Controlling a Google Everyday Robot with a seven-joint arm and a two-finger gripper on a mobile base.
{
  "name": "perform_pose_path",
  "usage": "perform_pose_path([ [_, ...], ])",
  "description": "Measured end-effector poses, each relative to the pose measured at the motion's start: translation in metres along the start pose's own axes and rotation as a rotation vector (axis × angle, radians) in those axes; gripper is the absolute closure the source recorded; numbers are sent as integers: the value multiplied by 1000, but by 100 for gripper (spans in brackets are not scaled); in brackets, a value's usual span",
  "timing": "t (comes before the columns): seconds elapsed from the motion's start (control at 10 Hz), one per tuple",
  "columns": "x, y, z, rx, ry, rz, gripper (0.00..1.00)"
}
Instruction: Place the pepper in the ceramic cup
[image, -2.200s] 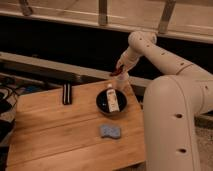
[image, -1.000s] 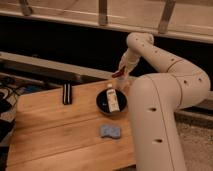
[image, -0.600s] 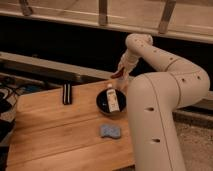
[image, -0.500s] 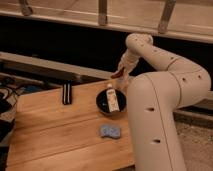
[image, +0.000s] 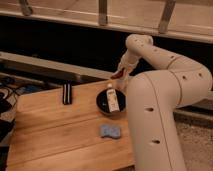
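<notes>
The task is partway through, and the placing itself is not yet done. The pepper (image: 117, 75), a small dark-red piece, is not in the ceramic cup (image: 100, 103). It sits at the tip of the gripper (image: 119, 76), just above and right of the frame's centre, against the dark band behind the far edge of the wooden table (image: 55, 135). As the piece hangs clear of the tabletop, the claw appears to be pinched on it, with the red showing right between the jaws. The pick-up part therefore looks finished.

The release remains, as far as can be judged. The cup is a pale vessel at the table's far right corner, right under the gripper, close to it but not touching. A white bottle (image: 113, 99) lies tilted inside a dark round bowl near the frame's centre and fills much of the opening. This takes no room in the cup.

A blue sponge (image: 110, 131) lies on the table below the cup, toward the lower centre. A dark narrow object (image: 66, 93) lies at centre left, well apart from the gripper. The robot's white arm (image: 165, 65) arches in from the right side of the frame.
</notes>
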Motion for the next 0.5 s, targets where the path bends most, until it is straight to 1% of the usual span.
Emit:
perform_pose_path([
  [0.2, 5, 4, 0, 0, 3, -10, 89],
  [0.4, 6, 4, -4, -20, 6, -28, 89],
  [0.5, 8, 9, -3, -25, 5, -34, 89],
])
